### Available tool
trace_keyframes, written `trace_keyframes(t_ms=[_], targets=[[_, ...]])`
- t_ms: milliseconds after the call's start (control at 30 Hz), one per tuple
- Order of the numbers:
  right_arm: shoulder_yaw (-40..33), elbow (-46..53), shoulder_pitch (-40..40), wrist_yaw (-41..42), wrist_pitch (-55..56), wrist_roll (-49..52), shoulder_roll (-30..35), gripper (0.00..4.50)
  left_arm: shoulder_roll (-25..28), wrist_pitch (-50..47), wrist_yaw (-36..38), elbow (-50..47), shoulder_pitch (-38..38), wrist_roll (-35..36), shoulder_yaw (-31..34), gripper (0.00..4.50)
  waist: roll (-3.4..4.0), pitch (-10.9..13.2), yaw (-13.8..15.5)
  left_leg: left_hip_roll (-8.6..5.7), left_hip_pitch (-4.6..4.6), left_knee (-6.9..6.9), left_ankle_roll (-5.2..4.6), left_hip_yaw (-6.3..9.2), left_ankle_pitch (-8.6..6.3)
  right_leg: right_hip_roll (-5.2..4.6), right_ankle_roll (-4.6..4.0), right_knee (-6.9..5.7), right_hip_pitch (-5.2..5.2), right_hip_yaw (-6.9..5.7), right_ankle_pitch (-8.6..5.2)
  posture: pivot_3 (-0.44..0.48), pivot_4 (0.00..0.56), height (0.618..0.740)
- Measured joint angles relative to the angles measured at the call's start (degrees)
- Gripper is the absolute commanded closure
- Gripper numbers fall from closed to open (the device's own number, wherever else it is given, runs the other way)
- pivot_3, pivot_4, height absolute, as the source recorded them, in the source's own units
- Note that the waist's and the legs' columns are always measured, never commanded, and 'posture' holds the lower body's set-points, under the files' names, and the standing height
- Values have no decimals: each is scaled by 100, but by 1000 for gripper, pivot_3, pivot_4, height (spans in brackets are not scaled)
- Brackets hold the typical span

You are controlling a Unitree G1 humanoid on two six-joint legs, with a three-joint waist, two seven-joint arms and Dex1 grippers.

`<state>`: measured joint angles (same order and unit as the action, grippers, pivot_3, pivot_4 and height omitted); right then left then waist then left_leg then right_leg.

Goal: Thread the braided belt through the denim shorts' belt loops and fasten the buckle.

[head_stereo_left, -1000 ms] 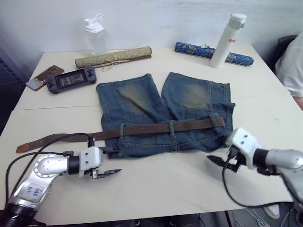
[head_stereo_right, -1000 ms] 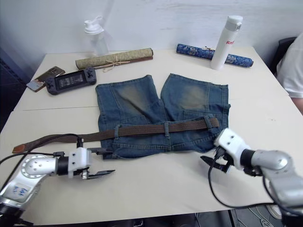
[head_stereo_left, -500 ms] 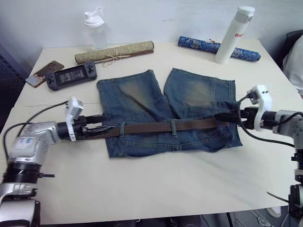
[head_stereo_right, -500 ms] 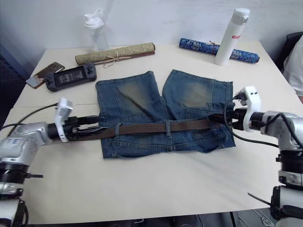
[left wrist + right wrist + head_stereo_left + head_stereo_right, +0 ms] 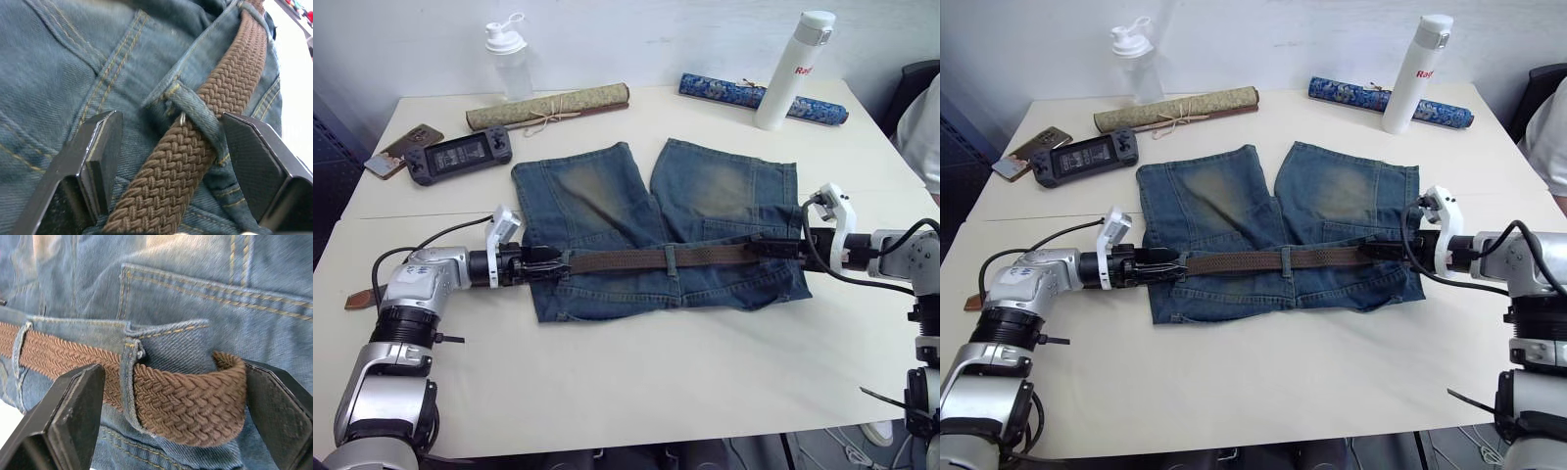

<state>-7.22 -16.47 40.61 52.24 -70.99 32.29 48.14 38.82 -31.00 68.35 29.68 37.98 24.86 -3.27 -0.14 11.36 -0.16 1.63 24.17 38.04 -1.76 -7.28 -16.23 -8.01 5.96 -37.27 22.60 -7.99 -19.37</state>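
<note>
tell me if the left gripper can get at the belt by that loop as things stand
Probably yes. The left gripper is open with a finger on either side of the braided belt just below a belt loop, and nothing lies between the fingers and the strap.

The braided belt [image 5: 195, 147] is coarse woven cloth, the denim shorts [image 5: 705, 196] faded matt twill, the bench [image 5: 636, 372] smooth and matt.

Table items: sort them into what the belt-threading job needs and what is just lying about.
In use:
braided belt
denim shorts
belt loops
left gripper
right gripper

Lying about:
white flask
clear shaker bottle
rolled tan mat
blue patterned roll
handheld game console
phone
</note>
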Motion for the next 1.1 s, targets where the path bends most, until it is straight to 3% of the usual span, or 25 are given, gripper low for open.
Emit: trace_keyframes(t_ms=[100, 200, 300, 367, 500, 767, 867, 1100], targets=[[0, 1, -61, 45, 79, -11, 26, 780, -101, 67, 1, -3, 1, -82, 2, 977, 0, 0, 1, 0, -2, 6, 0, 0, 0, -1, 0, -7, -1, 2, 0, 0, 150, 717], [0, 3, -107, 48, 122, -14, 30, 2147, -193, 58, 8, -10, 1, -99, 28, 977, 0, 0, 11, -1, -2, 8, 0, 0, 0, -4, 0, -9, -2, 2, 0, 0, 150, 717], [0, 13, -112, 59, 143, -13, 30, 3545, -204, 78, 41, -21, 1, -137, 25, 1749, 0, 0, 6, -1, -2, 8, 0, 0, 0, -4, 0, -10, -2, 2, 0, 0, 150, 717], [0, 14, -113, 64, 185, -12, 29, 4049, -225, 115, 123, -16, -3, -195, -1, 2625, 0, 0, 6, -2, -2, 8, 0, 0, 0, -4, 0, -9, -2, 1, 0, 0, 150, 717], [-4, 14, -113, 63, 258, -12, -24, 4049, -313, 241, 229, 13, -7, -277, -6, 4135, 0, 0, 4, -1, -2, 10, 0, 0, 0, -3, 0, -11, -2, 1, 0, 0, 150, 717], [-223, 155, -347, 103, 760, 53, -157, 4049, -499, 756, 78, 31, -42, -391, 119, 4206, -1, 0, 31, -6, -1, 16, -2, 3, 1, -10, 1, -16, -3, -1, 0, 0, 150, 717], [-556, 657, -698, 109, 1266, 117, -225, 4049, -564, 1216, -187, -354, -353, -395, 348, 4206, -1, 0, 14, -4, 0, 13, -2, 5, 1, -10, 1, -15, -2, -2, 0, 0, 150, 717], [-1545, 2538, -2734, 986, 2490, 488, -86, 4049, -622, 3229, -910, -2038, -1392, -642, 1028, 4206, -2, 0, 89, -7, -7, 16, -5, 10, -1, -12, 5, -6, -18, -1, 4, 0, 150, 717]])
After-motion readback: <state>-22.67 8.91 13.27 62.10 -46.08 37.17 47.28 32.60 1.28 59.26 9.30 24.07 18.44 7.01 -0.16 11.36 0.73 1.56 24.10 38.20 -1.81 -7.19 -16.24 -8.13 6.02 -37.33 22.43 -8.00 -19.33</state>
